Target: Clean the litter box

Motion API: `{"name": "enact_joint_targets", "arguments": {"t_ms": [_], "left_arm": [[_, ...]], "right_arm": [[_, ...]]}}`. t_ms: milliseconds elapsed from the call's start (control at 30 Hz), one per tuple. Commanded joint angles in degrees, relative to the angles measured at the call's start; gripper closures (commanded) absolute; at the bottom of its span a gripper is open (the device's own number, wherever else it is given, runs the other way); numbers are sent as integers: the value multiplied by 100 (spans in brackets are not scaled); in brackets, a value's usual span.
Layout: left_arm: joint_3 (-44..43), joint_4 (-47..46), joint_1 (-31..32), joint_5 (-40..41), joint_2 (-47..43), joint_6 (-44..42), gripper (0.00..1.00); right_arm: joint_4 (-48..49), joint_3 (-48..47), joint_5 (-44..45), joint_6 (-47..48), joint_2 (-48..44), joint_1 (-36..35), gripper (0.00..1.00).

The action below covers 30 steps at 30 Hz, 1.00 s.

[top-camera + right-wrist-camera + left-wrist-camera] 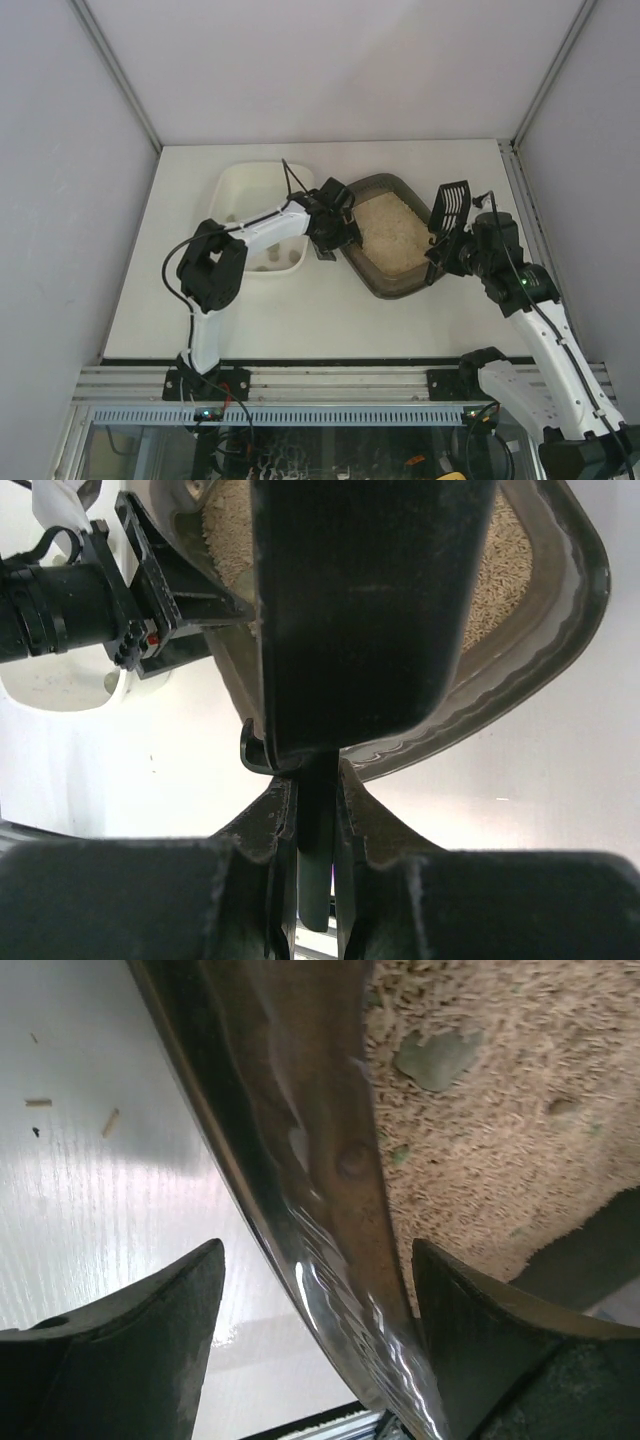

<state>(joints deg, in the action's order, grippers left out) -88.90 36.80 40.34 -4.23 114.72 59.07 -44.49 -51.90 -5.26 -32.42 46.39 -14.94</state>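
Note:
The dark grey-brown litter box [384, 286] lies mid-table, tilted, with beige litter [388, 232] inside. My left gripper [335, 232] is at its left rim. In the left wrist view [318, 1290] the jaws are open and straddle the box wall [300, 1140]: one finger [190, 1310] is outside over the table, the other [450, 1310] is inside by the litter [500, 1140], where a greyish clump [435, 1057] lies. My right gripper [447, 248] is shut on the handle of a black slotted scoop [450, 203], held above the box's right rim. The scoop [360, 610] fills the right wrist view above the gripper [316, 800].
A white plastic tray [235, 190] stands just left of the litter box, under the left arm, with small pieces inside. A few litter grains [110, 1120] lie on the table outside the box. Walls enclose the table on three sides.

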Motion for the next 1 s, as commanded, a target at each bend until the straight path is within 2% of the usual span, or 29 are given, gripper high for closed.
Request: {"name": "enact_joint_targets", "arguments": {"t_ms": [0, 167, 300, 467, 700, 967], "left_arm": [[-503, -24, 1, 119, 92, -271, 25], [-628, -123, -46, 158, 195, -654, 53], [-814, -177, -97, 130, 250, -1072, 72], [-1563, 8, -139, -101, 551, -2185, 94], [-2436, 642, -200, -214, 937, -2995, 99], [-2018, 663, -202, -645, 712, -3437, 100]], "right_arm": [[429, 238, -509, 70, -161, 424, 100], [600, 591, -965, 86, -227, 842, 100], [726, 770, -1233, 85, -214, 988, 100], [859, 825, -2194, 186, 168, 1014, 100], [861, 733, -3188, 76, 489, 1019, 100], [636, 494, -3452, 39, 781, 1009, 100]]}}
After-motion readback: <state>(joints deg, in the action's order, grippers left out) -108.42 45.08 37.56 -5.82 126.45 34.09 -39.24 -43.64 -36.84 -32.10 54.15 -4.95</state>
